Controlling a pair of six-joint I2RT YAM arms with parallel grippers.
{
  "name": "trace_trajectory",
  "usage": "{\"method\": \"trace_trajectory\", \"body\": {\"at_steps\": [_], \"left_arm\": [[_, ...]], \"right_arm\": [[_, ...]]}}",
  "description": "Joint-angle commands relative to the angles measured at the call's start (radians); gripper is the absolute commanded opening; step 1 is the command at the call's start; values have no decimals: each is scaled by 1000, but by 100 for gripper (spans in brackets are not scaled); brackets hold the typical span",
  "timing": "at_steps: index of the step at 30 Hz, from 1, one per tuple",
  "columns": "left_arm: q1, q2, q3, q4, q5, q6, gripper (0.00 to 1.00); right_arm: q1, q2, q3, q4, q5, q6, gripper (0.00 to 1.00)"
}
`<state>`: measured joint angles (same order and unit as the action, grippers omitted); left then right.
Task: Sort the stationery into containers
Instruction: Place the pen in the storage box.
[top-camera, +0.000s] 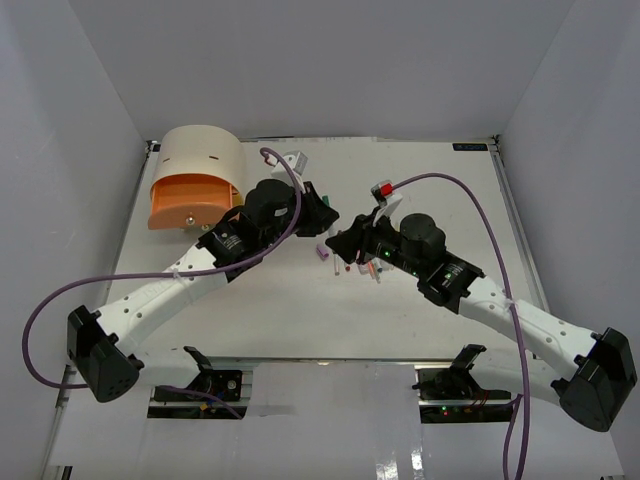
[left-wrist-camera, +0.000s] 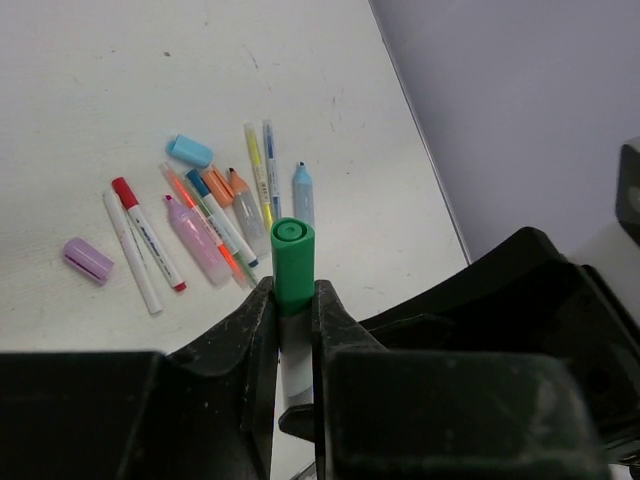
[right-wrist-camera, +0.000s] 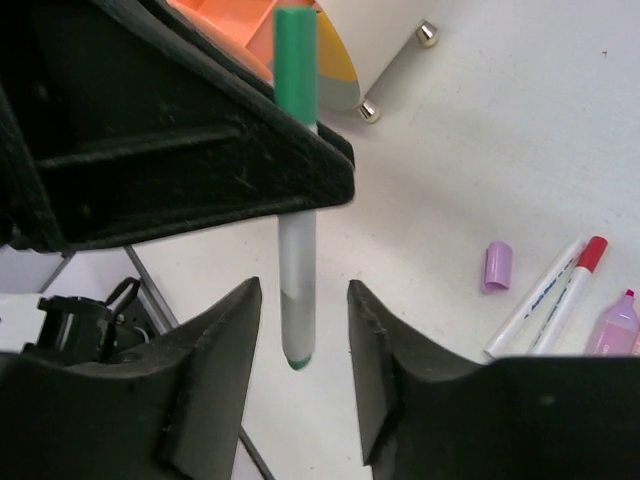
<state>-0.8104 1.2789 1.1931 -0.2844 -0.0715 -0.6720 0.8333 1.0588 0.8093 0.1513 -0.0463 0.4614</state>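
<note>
**Inspector:** Status at mid-counter?

**Assessor:** The left pincer (left-wrist-camera: 295, 300) is clamped on the green marker (left-wrist-camera: 293, 252) just below its cap. The right pincer (right-wrist-camera: 302, 298) has its jaws apart, flanking the barrel's lower end with a gap on each side.

**Inspector:** Axis?

**Assessor:** It runs across the left jaws, with the cap proud on one side and the pale barrel reaching into the right gap.

**Inspector:** Beyond that?

**Assessor:** The loose pens (left-wrist-camera: 215, 225) lie flat on the bare white counter (top-camera: 300, 320). The orange drawer (top-camera: 185, 203) stands open at the far left corner, nearer the left arm. In my judgement there is ample room once the right pincer backs off.
</note>
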Motion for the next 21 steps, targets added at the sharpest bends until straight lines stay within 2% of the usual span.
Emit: {"method": "trace_trajectory", "body": {"at_steps": [1, 2, 6, 7, 8, 9, 11, 14, 15, 16, 18, 19, 21], "left_arm": [[-7, -73, 7, 24, -59, 29, 4], [-7, -84, 5, 16, -77, 43, 4], [-6, -116, 25, -36, -191, 74, 4], [-6, -122, 33, -61, -221, 86, 4], [-3, -128, 40, -71, -284, 104, 4], [0, -133, 68, -88, -316, 153, 5], [16, -133, 106, -151, -422, 205, 5], [54, -128, 180, -225, -528, 346, 7], [63, -128, 197, -237, -601, 386, 7], [86, -128, 227, -254, -634, 472, 8], [108, -133, 249, -251, -709, 563, 8], [125, -135, 256, -227, -723, 660, 8], [186, -138, 257, -199, -731, 764, 9]], "right_arm": [[6, -26, -16, 33, -21, 8, 49], [4, -37, -22, 30, -23, 5, 64], [4, -80, -44, -18, 3, -4, 94], [4, -91, -50, -28, 13, -10, 98], [4, -117, -55, -41, 23, -15, 99], [4, -132, -65, -51, 42, -27, 94], [6, -167, -78, -88, 78, -41, 91], [6, -210, -107, -121, 106, -64, 91], [4, -221, -114, -125, 114, -69, 91], [6, -239, -134, -127, 115, -69, 91], [6, -255, -156, -127, 118, -70, 91], [6, -261, -165, -127, 118, -69, 91], [6, -272, -185, -127, 111, -69, 91]]}}
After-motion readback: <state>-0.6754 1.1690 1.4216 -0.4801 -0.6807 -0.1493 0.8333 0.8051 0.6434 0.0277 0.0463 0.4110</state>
